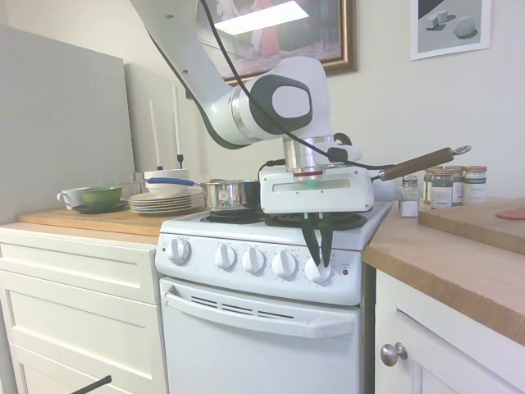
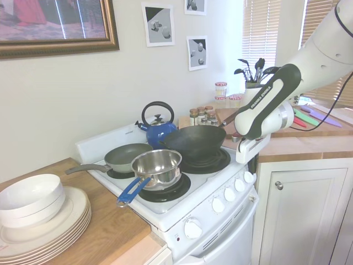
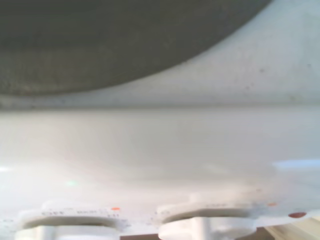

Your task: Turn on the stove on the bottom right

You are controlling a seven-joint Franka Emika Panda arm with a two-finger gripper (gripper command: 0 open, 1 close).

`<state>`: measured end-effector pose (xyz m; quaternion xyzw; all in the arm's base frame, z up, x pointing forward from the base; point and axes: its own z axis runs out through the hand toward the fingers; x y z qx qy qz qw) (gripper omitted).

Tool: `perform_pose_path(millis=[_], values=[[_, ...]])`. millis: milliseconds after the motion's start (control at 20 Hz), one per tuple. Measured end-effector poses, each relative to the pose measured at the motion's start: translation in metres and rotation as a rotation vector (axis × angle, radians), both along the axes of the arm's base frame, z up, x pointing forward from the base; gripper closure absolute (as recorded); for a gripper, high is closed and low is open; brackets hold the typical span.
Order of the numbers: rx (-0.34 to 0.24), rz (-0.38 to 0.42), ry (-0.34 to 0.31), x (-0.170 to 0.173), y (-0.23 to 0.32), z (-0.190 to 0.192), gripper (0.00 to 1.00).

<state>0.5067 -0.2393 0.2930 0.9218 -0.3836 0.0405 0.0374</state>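
The white stove [image 1: 262, 328] has a row of round white knobs along its front panel. My gripper [image 1: 319, 259] points down at the rightmost knob [image 1: 318, 272], with its dark fingers pinched together on the knob's top. A small red light [image 1: 345, 272] sits just right of that knob. In the second exterior view the same knob [image 2: 249, 177] lies under my hand and the fingers are hidden. The wrist view shows two knobs [image 3: 70, 220] [image 3: 210, 222] at its lower edge, the red light [image 3: 297, 215] and the stove's white top.
A black wok [image 2: 193, 143] with a wooden handle [image 1: 418, 164] sits on the burner just behind my hand. A steel saucepan [image 2: 157, 165], frying pan [image 2: 127, 154] and blue kettle [image 2: 157, 130] fill the other burners. Wooden counters [image 1: 459, 263] with spice jars [image 1: 451, 185] flank the stove.
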Motion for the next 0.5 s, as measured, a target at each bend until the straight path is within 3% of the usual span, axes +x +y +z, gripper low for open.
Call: perform_pose_path(millis=[500], values=[[-0.007, 0.002, 0.0, 0.0023, 0.0043, 0.0003, 1.0]])
